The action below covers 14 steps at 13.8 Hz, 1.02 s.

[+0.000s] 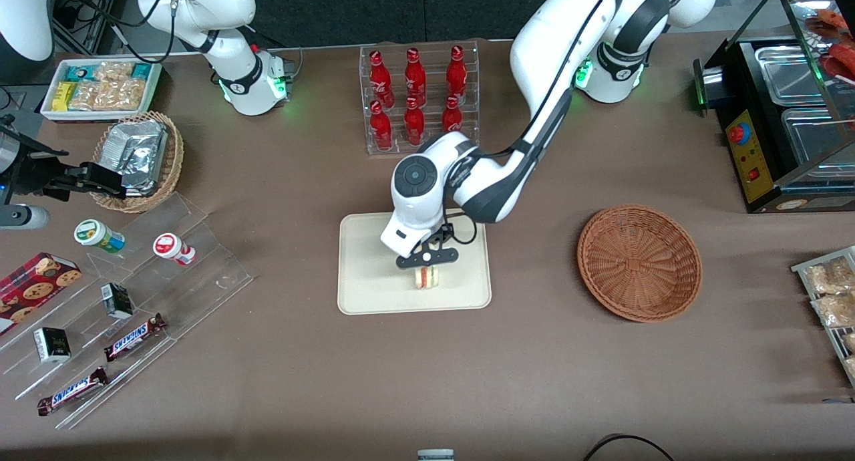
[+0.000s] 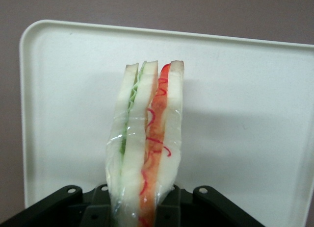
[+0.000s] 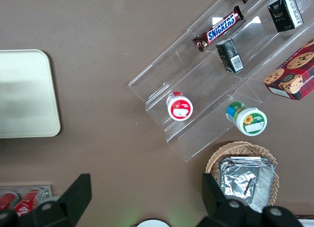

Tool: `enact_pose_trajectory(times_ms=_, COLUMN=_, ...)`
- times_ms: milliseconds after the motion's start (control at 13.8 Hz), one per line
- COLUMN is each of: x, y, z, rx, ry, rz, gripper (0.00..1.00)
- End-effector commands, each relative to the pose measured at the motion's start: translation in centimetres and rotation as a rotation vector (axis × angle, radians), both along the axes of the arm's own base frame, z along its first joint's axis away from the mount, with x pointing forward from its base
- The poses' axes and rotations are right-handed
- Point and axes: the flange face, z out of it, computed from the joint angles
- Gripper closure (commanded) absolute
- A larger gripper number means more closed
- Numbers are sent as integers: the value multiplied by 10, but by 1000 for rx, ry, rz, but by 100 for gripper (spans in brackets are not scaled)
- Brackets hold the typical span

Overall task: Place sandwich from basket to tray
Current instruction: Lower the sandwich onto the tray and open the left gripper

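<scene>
The sandwich [image 1: 426, 278], a white-bread wedge with red-orange and green layers in clear film, is over the near part of the cream tray [image 1: 367, 274]. My left gripper [image 1: 427, 259] is shut on it from above. In the left wrist view the sandwich [image 2: 147, 138] stands edge-on between the black fingers [image 2: 100, 207], with my gripper [image 2: 140, 212] at its base and the tray [image 2: 245, 114] spread beneath. Whether the sandwich touches the tray I cannot tell. The reddish-brown basket [image 1: 639, 262] lies toward the working arm's end of the table, with nothing in it.
A clear rack of red bottles [image 1: 419, 97] stands farther from the camera than the tray. Toward the parked arm's end are acrylic steps with snacks [image 1: 133, 294], a tan basket of foil packets [image 1: 138, 159] and a white snack tray [image 1: 100, 90]. A black machine [image 1: 781, 120] sits at the working arm's end.
</scene>
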Motion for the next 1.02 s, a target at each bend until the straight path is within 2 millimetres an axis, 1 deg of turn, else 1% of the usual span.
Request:
enact_pose_trajectory(times_ms=0, x=6, y=-11, z=-12, rx=-1, ry=-40, rz=-61, gripper=88)
enact_pose_trajectory(times_ms=145, x=2, y=-18, z=-22, rx=1, ry=-38, rz=-64, gripper=87)
enact_pose_trajectory(times_ms=435, x=-1, y=-20, z=-31, rx=-2, ry=-33, rz=-31, gripper=82)
enact_pose_trajectory(times_ms=508, x=-2, y=-20, z=-31, rx=0, ry=-32, rz=-31, gripper=75)
enact_pose_trajectory(times_ms=581, x=-2, y=-21, z=-31, rx=-2, ry=-30, rz=-31, gripper=55)
enact_pose_trajectory(times_ms=653, x=-2, y=-21, z=-30, rx=-2, ry=-32, rz=-30, gripper=43)
enact_pose_trajectory(times_ms=726, x=-1, y=-20, z=-26, rx=-5, ry=-32, rz=-27, gripper=24)
enact_pose_trajectory(times_ms=798, x=-2, y=-20, z=-20, rx=-5, ry=-28, rz=-25, gripper=9)
enact_pose_trajectory(times_ms=871, x=-2, y=-18, z=-17, rx=9, ry=-18, rz=-24, gripper=1)
enact_pose_trajectory(times_ms=944, x=-2, y=-17, z=-1, rx=10, ry=-19, rz=-22, gripper=1)
